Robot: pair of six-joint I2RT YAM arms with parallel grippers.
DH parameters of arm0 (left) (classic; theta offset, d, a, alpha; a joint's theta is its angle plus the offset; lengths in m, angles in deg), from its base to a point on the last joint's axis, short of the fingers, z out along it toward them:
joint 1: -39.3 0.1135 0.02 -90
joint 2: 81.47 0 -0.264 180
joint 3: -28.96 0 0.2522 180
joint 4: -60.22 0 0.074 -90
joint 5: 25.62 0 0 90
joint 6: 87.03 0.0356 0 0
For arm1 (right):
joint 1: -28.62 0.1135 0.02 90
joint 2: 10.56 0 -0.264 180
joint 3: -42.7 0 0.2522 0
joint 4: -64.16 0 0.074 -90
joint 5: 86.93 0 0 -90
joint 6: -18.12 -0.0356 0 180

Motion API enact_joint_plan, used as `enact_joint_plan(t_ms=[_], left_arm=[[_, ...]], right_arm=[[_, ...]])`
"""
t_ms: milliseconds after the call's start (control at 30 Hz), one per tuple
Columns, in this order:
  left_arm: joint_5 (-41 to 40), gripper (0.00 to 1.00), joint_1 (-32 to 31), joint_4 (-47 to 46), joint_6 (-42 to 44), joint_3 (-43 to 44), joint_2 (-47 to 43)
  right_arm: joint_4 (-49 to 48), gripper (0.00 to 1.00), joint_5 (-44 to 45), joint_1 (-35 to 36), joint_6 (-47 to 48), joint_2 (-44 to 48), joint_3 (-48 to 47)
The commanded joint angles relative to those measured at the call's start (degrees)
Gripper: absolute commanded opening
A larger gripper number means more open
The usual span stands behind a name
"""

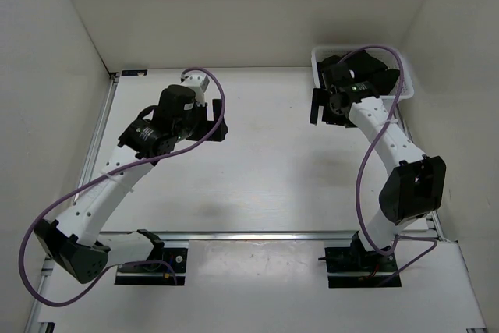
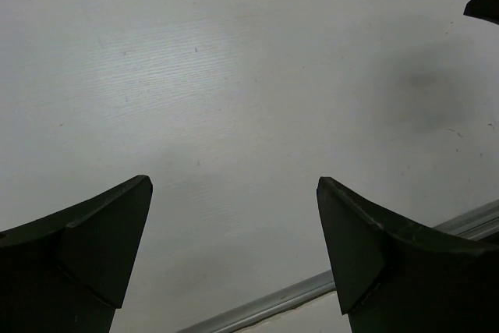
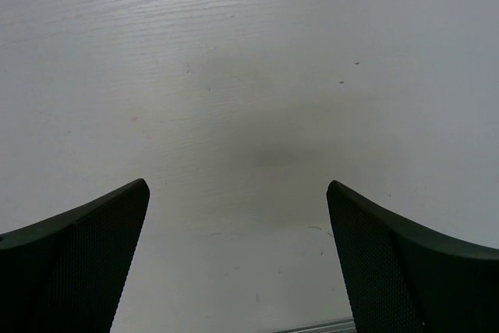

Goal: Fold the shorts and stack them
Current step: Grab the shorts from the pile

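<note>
Top external: shorts [image 1: 387, 77] crumpled inside white basket [image 1: 335, 47], long axis indiscernible

The table [image 1: 265, 185] is white with thin, faint lines. The basket [image 1: 318, 58] is white mesh. The shorts [image 1: 386, 79] are plain black. The left arm [image 1: 109, 189] and right arm [image 1: 390, 138] are white with black parts and purple cables [image 1: 221, 107]. The left gripper [image 2: 234, 189] is black. The right gripper [image 3: 238, 193] is black with tiny dots.

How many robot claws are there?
2. The left gripper hangs open over the left middle of the table. The right gripper hangs open beside the white basket, far right. None seems hidden.
</note>
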Motion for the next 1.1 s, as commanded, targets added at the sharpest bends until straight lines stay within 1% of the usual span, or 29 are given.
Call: enact_joint_plan(t_ms=[0,100,133,167,233,300,333,367,433,467,500,533,567,600,667,733,833,933,1000,1067], left_arm=[[-1.0,0.99,0.1,-0.5,1.0,-0.7,-1.1],[-2.6,0.99,0.1,-0.5,1.0,-0.7,0.1],[-3.1,0.99,0.1,-0.5,1.0,-0.7,0.6],[-3.1,0.99,0.1,-0.5,1.6,-0.7,1.6],[-3.8,0.99,0.1,-0.5,2.4,0.6,3.0],[-3.8,0.99,0.1,-0.5,3.1,2.0,5.0],[-3.2,0.99,0.1,-0.5,3.6,2.9,5.7],[-3.2,0.99,0.1,-0.5,3.6,2.9,6.8],[-3.8,0.99,0.1,-0.5,2.8,3.5,7.8],[-3.8,0.99,0.1,-0.5,2.8,3.5,8.3],[-2.6,0.99,0.7,-0.5,2.0,3.5,9.4],[-1.5,0.99,0.7,-0.5,2.0,3.5,10.0],[-0.7,0.99,0.7,-0.5,2.0,4.2,10.6],[-0.7,0.99,0.7,-0.5,1.3,4.2,11.7],[-0.1,0.99,0.7,-0.5,0.6,4.9,13.0],[-0.1,0.99,0.7,-0.5,0.6,6.2,14.7],[-0.6,0.99,0.7,-0.5,0.6,6.8,16.2],[-1.1,0.99,0.7,-0.5,0.6,6.8,17.7],[-1.1,0.99,0.7,-0.5,0.6,6.8,18.4],[-1.1,0.99,0.7,-0.5,0.6,6.8,19.5]], right_arm=[[-1.4,0.99,0.6,-1.0,-0.1,1.4,-1.7],[-1.9,0.99,2.1,-2.9,-0.6,0.9,-4.1],[-1.9,0.99,2.1,-3.6,-0.6,-0.1,-6.3],[-1.9,0.99,2.9,-5.3,-1.1,-0.6,-7.5],[-1.9,0.99,1.9,-9.3,-1.9,-3.1,-12.0],[-2.8,0.99,-2.1,-11.9,-1.9,-6.9,-15.6],[-3.3,0.99,-2.9,-14.0,-2.5,-8.5,-20.2],[-3.3,0.99,-4.1,-14.9,-2.5,-12.5,-22.9],[-3.3,0.98,-4.7,-16.7,-1.9,-17.1,-29.1],[-3.3,0.98,-5.5,-16.7,-1.9,-19.6,-36.0],[-3.3,1.00,-6.2,-17.6,-1.1,-24.8,-39.5],[-2.6,1.00,-7.0,-18.5,-1.1,-27.5,-43.0],[-2.6,1.00,-10.3,-19.0,-1.1,-30.2,-50.3],[-2.6,1.00,-12.5,-20.2,-2.1,-35.5,-53.7],[-3.1,1.00,-16.6,-20.9,-3.6,-41.9,-60.9],[-8.1,1.00,-23.1,-20.9,-4.9,-44.7,-62.1],[-16.4,0.97,-27.3,-20.9,-7.5,-48.0,-60.9],[-19.8,0.94,-27.9,-20.9,-10.3,-53.1,-63.7],[-22.7,0.91,-27.9,-20.9,-11.5,-56.1,-63.7],[-26.5,0.91,-27.3,-21.4,-13.2,-58.4,-64.3]])
